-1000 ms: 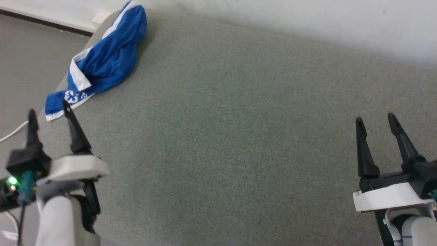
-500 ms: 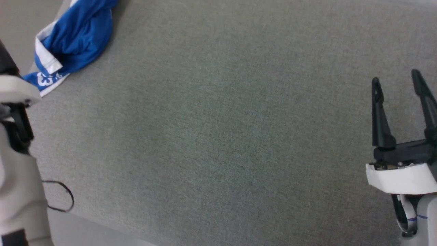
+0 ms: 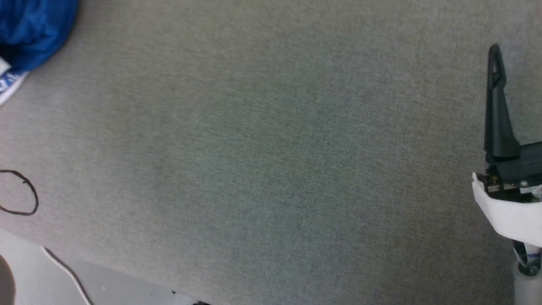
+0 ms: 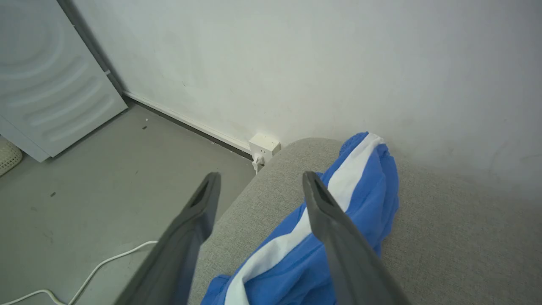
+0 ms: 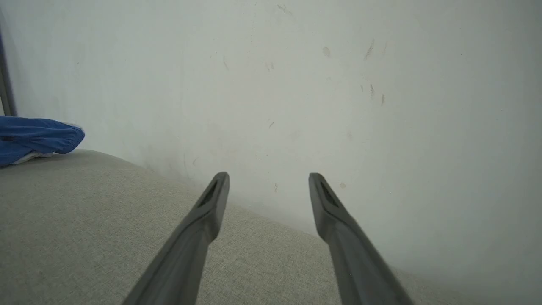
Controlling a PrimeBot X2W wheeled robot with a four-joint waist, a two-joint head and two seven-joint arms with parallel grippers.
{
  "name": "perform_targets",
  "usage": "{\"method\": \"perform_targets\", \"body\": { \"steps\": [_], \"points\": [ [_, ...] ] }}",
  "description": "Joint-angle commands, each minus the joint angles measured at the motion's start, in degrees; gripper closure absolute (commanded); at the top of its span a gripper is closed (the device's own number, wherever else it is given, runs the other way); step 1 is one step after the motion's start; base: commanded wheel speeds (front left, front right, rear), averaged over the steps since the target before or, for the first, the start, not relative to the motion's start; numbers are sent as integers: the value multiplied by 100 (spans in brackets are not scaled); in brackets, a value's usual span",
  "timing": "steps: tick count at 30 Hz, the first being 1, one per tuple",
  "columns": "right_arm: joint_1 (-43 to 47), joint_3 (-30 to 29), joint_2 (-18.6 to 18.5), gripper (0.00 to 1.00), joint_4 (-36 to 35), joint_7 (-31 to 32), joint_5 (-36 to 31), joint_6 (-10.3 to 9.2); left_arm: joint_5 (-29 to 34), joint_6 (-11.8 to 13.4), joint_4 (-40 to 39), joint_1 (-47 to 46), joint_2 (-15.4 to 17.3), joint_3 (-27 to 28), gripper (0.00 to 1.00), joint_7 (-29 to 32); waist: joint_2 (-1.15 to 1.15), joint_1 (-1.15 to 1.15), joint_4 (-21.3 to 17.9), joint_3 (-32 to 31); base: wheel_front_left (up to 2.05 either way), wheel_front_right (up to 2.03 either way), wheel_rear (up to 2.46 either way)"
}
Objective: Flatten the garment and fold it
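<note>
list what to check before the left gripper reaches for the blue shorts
1. Left gripper open: ok, fingers apart, nothing between them.
2. Left gripper aimed at the garment: ok, it lies ahead, partly behind one finger.
3. Garment flat: not ok, bunched at a corner of the grey surface by the wall.
4. Right gripper open and free: ok, over bare surface, apart from the garment.
5. Garment wholly on the surface: cannot tell, its near end is cut off.
</note>
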Motion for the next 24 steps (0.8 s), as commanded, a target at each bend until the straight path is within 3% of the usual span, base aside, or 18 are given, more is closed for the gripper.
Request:
{"method": "perform_targets", "body": {
  "steps": [1,10,17,24],
  "points": [
    [-113,1,-33,0,-94,-52,-56,-6,-98,-52,126,-198,46,-41,0,133,0,-1,-143,447,0,0,0],
    [-340,118,-84,0,-478,-116,-242,-6,-1502,-116,201,-630,415,-1010,0,2190,0,-1,-282,899,0,0,0],
    [-397,152,-42,0,-552,-116,-274,-6,-2022,-117,354,-408,582,-1481,0,3296,0,-1,-436,998,0,0,0],
    [-463,154,-14,0,-555,-116,-291,-6,-2176,-117,464,-198,611,-1773,0,3644,0,-1,-507,1035,0,0,0]
  ]
}}
